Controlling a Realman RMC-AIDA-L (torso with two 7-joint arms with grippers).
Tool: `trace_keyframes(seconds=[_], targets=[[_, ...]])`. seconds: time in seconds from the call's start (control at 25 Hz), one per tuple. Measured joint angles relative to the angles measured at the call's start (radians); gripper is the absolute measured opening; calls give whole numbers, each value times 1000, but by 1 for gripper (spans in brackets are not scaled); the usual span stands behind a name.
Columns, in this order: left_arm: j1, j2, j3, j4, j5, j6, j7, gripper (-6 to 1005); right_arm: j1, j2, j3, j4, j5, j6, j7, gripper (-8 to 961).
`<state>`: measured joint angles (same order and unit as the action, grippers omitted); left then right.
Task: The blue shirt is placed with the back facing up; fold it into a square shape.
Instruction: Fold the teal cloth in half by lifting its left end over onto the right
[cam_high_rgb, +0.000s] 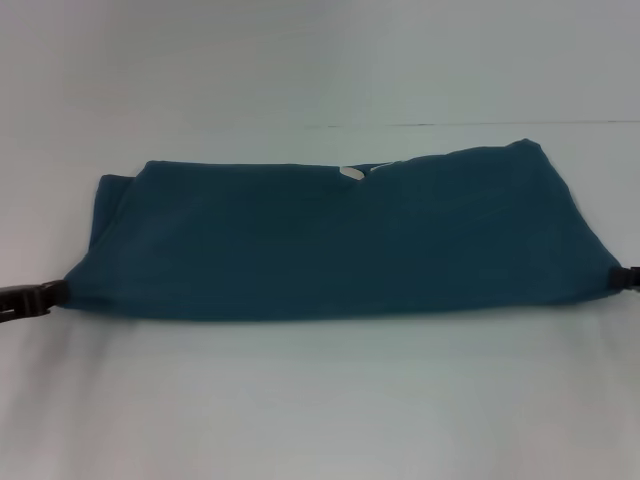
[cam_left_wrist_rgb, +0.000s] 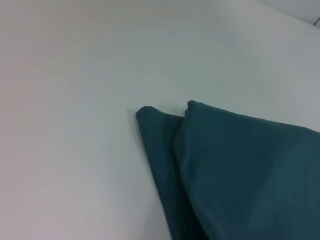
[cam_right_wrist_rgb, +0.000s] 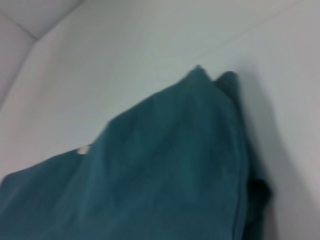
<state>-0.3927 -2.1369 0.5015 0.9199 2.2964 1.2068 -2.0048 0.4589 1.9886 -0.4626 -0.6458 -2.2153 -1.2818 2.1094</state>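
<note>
Teal-blue soft cloth, the shirt lies folded into a wide, flat band across the middle of the pale, smooth table, its near edge straight and its far edge rising a little toward the right. Its surface is matte and plain, with faint creases; a small white patch shows at the far edge near the middle, where an under layer peeks out. At the left end a second layer juts past the top one as a rounded corner, seen in the left wrist view as two stacked soft points. The left gripper, dark and hard-edged, meets the shirt's near left corner; the right gripper meets the near right corner. Both pairs of jaws are pinching the cloth. In the right wrist view the shirt rises to a limp peak with a dark fold beside it.
</note>
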Motion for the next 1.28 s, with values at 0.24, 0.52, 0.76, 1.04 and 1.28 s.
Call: trace_keyframes(seconds=[0.24,0.52,0.76,1.04,1.28], targets=[[-5,1,-2,4,-1,50,-7,33,-7,1,4,0,33,-37,-19,63],[-5,6,-111,6,-3,77,-8,190,-14,-10,39,-7,40,-70,-19,181],[6,13,-200,6,-44,118,-26,331,-34,-9,104,-91,80,-137,-39,367],[10,14,-248,-9,-66,216,-55,612,-18,4,101,-86,183,-210,-165,659],[6,14,-245,-51,-74,244,-113,814,37,2,86,-57,191,-205,-177,869]])
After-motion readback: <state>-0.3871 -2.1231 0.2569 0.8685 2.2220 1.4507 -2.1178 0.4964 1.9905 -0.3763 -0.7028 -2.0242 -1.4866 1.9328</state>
